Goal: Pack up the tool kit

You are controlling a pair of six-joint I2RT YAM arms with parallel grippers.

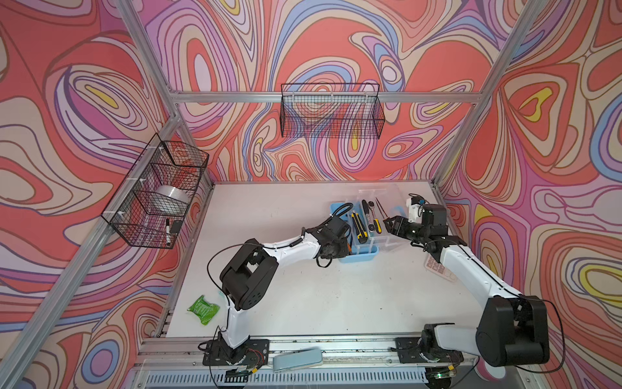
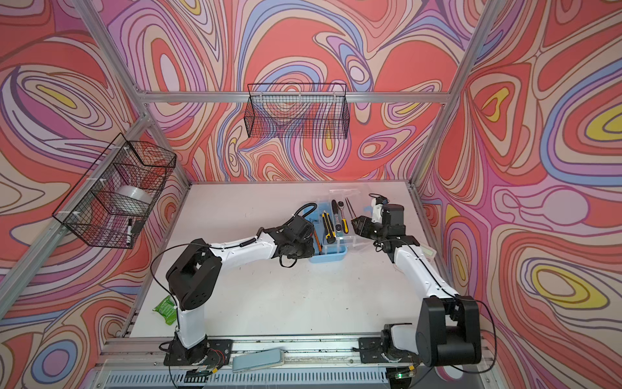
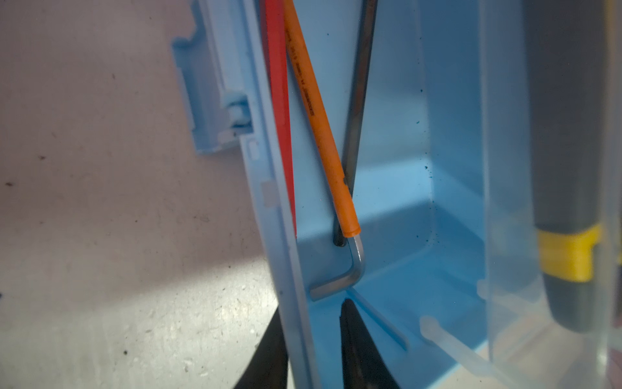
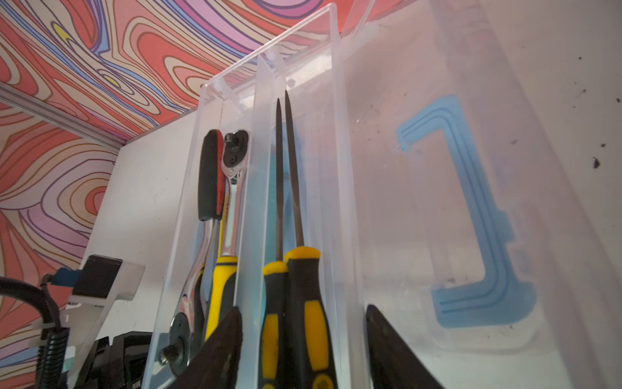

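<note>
Sitting on the bench, the case has its clear lid open beside it. The left end effector straddles the case's wall, grip unclear; the right end effector gapes around screwdrivers by the lid. A green packet lies well apart.

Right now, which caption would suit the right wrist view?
Open right gripper straddles two yellow-black screwdrivers in the clear tray; ratchets beside, blue handle nearby.

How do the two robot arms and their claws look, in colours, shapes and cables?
The left arm and the right arm have smooth white links between bulky black joint housings, on black base plates. A thin black cable runs along each. The left claw and the right claw have dark, tapering, pointed fingers. I see no readable markings.
</note>
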